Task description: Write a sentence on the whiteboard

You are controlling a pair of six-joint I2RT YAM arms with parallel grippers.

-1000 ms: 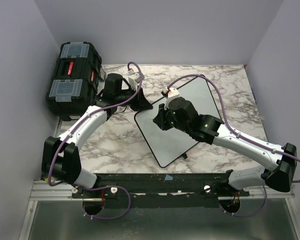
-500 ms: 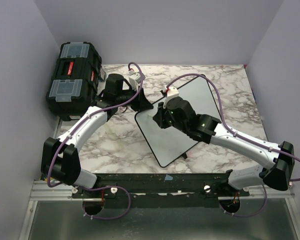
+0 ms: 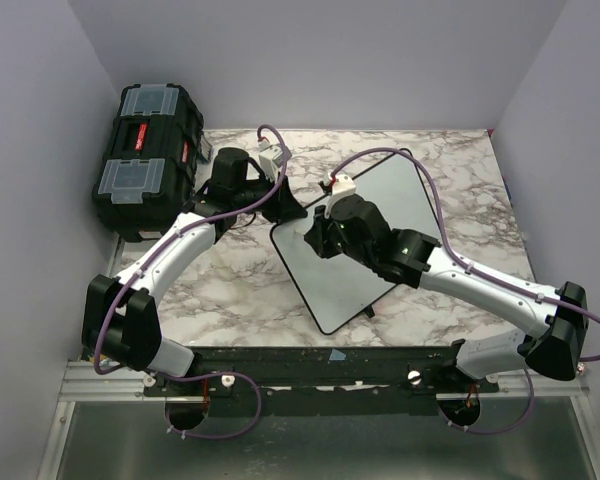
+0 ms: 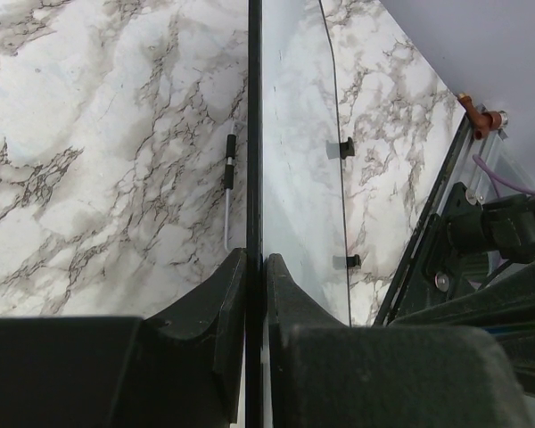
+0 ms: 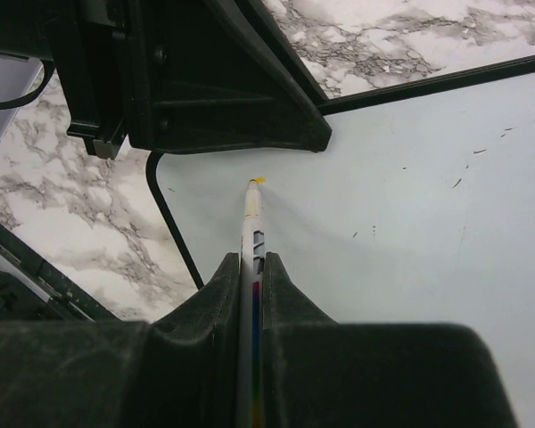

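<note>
While left fingers (image 4: 236, 276) pinch the whiteboard (image 3: 340, 280) by its rim (it is tilted up off the surface (image 3: 240, 290)) and right fingers (image 5: 234, 272) clamp the marker (image 5: 252, 214) near its corner, pressing hard could shift either grip.

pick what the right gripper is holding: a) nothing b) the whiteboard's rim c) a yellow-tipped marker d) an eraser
c: the right gripper is shut on a marker, whose yellow tip points at the whiteboard near its rounded corner.
</note>
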